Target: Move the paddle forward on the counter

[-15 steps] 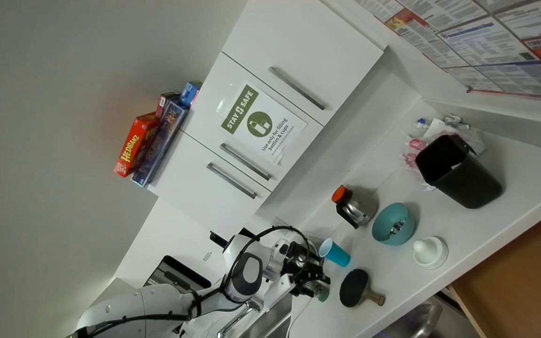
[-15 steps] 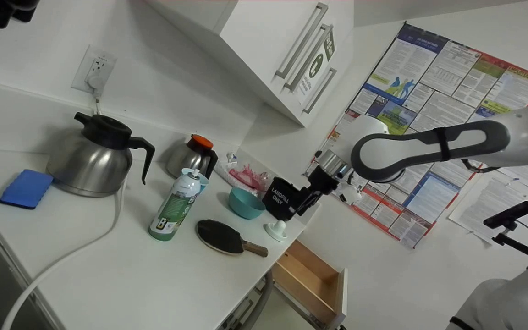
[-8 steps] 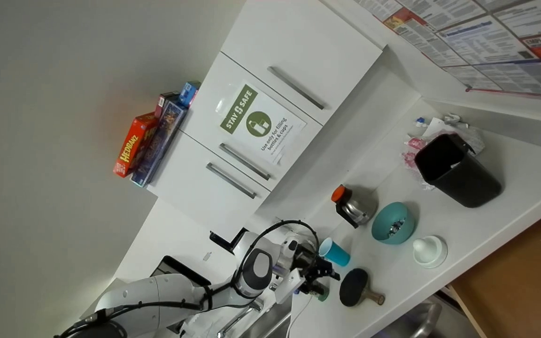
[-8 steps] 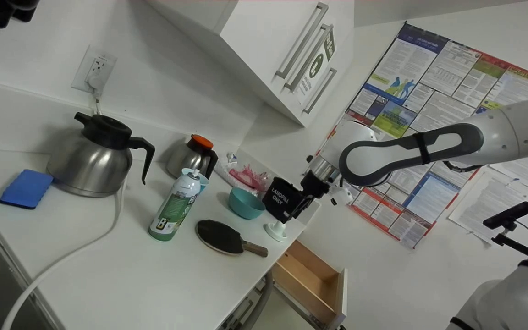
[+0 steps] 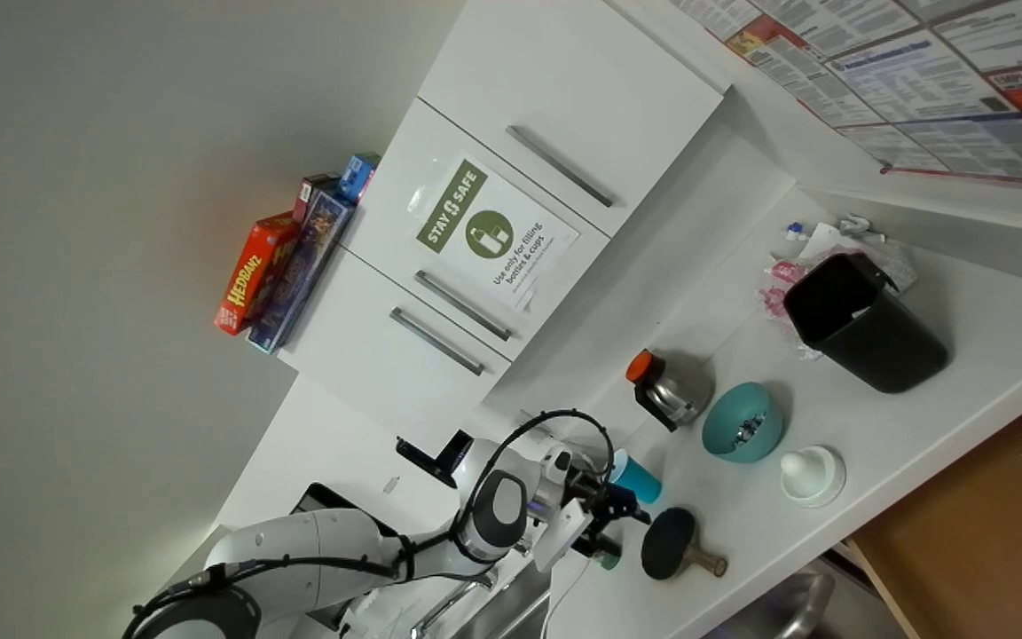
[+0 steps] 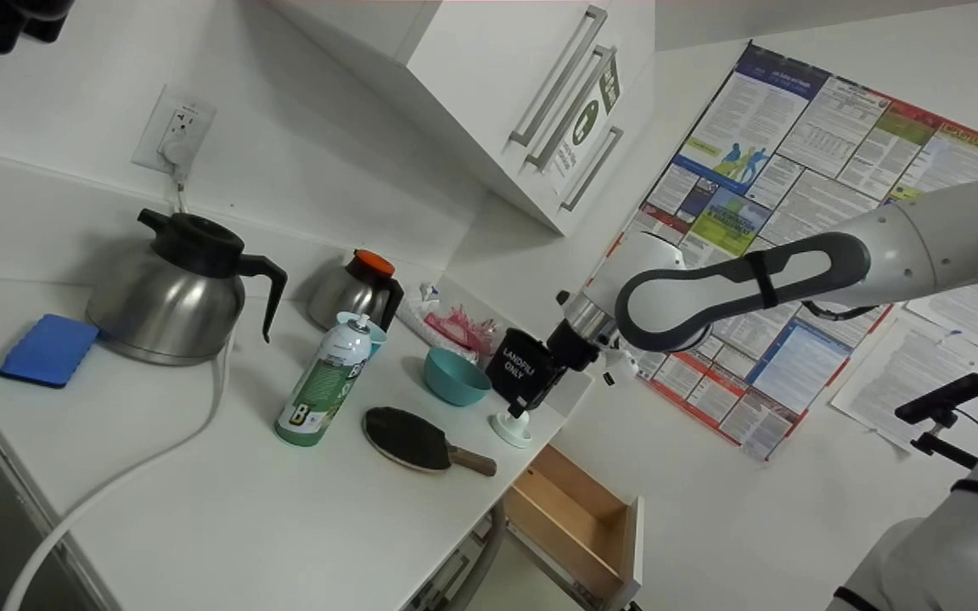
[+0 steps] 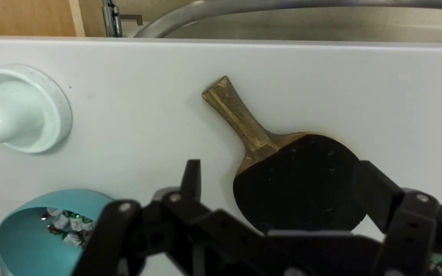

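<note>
Note tool [image 7: 278, 163] spread wide, gripping nothing, clear of paddle [image 7: 297, 182] lying flat on bench [image 7: 144, 99], with handle toward the long edge
If lowered straight, could land one finger [image 7: 378, 193] on the head, overlapped in wrist view; if pushed too far, could run handle off bench
</note>
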Robot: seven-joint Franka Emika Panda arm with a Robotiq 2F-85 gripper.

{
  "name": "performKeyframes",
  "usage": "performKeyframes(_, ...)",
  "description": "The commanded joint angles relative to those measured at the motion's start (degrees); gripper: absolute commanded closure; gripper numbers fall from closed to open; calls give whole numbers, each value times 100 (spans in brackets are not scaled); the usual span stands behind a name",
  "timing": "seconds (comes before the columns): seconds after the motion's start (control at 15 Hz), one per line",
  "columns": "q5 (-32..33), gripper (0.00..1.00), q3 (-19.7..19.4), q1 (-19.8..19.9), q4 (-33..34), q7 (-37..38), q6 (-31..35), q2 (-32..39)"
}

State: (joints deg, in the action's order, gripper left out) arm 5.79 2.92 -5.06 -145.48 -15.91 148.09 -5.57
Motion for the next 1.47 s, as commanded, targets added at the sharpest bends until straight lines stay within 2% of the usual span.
performKeyframes(0.0, 158, 0, -51, 25, 431, -988, -51, 590)
performKeyframes(0.4, 140, 0, 56, 192, 859, -2724, -51, 1397)
performKeyframes(0.6, 203, 0, 92, 267, 923, -3213, 118, 1717)
performKeyframes(0.8, 237, 0, 124, 303, 961, -3381, 273, 1972)
performKeyframes(0.87, 761, 0, -76, 169, 930, -2874, 330, 1945)
performKeyframes(0.93, 344, 0, 129, 304, 869, -3153, 175, 1870)
performKeyframes(1.07, 649, 0, 87, 301, 878, -2956, 227, 1937)
performKeyframes(1.4, 683, 0, 155, 308, 983, -3061, 248, 2159)
